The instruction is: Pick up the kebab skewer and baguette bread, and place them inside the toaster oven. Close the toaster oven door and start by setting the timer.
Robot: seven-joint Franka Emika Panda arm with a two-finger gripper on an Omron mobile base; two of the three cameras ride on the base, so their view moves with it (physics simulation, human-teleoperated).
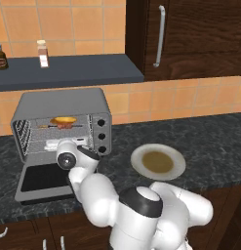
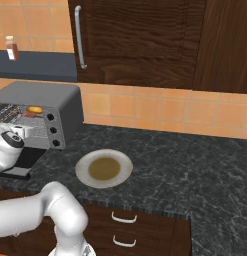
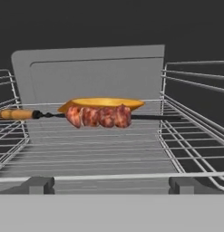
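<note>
Gripper (image 3: 111,185) spread wide and empty, its 2 tips at the bottom of the hand view, facing into the toaster oven (image 1: 68,105). Kebab skewer (image 3: 97,116) lies across the wire rack at frame centre, baguette bread (image 3: 102,103) just behind it, both loaded. Toaster oven door (image 1: 44,181) hangs open, lower left of the left base view; closing it looks next.

The kebab skewer (image 3: 99,116) lies before the baguette bread (image 3: 102,103) inside the toaster oven (image 1: 68,105).
</note>
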